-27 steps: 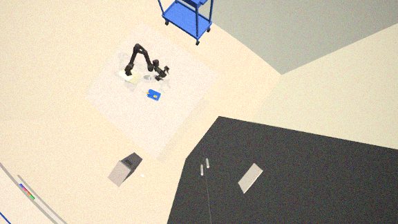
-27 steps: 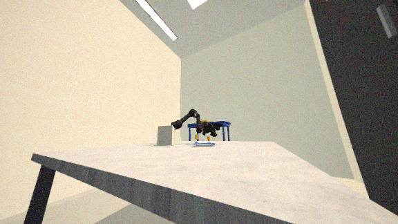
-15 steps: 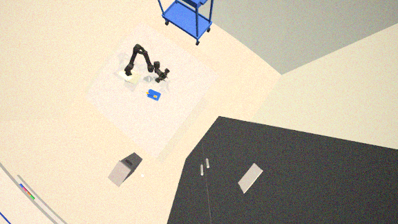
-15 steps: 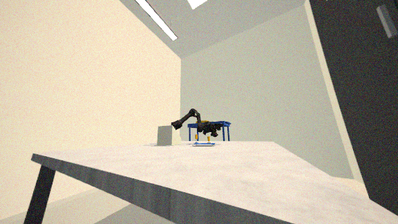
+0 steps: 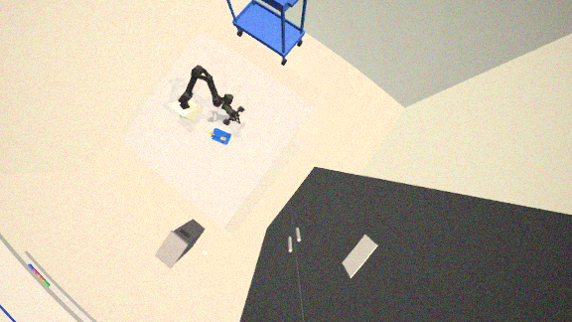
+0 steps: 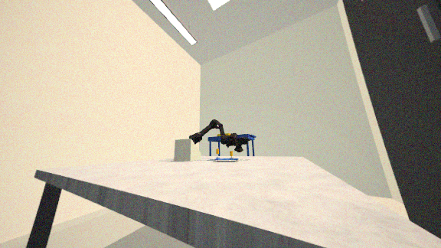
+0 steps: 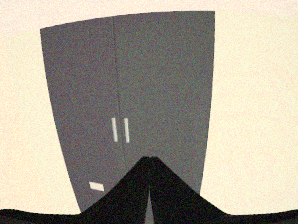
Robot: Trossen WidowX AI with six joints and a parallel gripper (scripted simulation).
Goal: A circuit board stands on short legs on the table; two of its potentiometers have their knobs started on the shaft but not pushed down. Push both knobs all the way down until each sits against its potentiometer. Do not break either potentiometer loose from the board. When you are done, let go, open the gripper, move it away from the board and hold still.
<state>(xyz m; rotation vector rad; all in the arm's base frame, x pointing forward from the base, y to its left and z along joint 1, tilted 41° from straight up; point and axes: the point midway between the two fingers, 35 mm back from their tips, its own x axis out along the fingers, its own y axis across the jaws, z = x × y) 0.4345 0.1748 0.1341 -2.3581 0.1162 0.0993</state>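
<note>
Board: your circuit board (image 5: 221, 136) (image 6: 226, 160) is a flat, blue, roughly rectangular plate standing low on the bench (image 5: 194, 174) (image 6: 249, 187), near the end effector (image 5: 238, 118) (image 6: 239, 148) (image 7: 149, 163) but apart from it.
Yellow parts: you can see two small upright shapes on the board, one (image 5: 213, 133) (image 6: 217, 151) by an edge, the other (image 5: 222, 138) (image 6: 231, 154) farther in; they are too small for you to tell how far down either knob sits.
End effector: its black, tapering fingers meet at the tips, with nothing clamped between them; a narrow wedge of light shows between them lower down.
Arm: black, jointed and bent into a peak (image 5: 199, 71) (image 6: 215, 123).
Bench: your work surface is pale and faintly mottled, with a grey, streaked edge and a dark, straight leg.
Block: a plain, pale grey box (image 6: 182, 150) stands by the arm's foot.
Cupboard: past the fingers, your wrist view shows flat dark grey doors (image 7: 165, 75) with two slim, pale bar handles.
Cart: blue, with a flat lower shelf (image 5: 265, 27) and thin posts.
</note>
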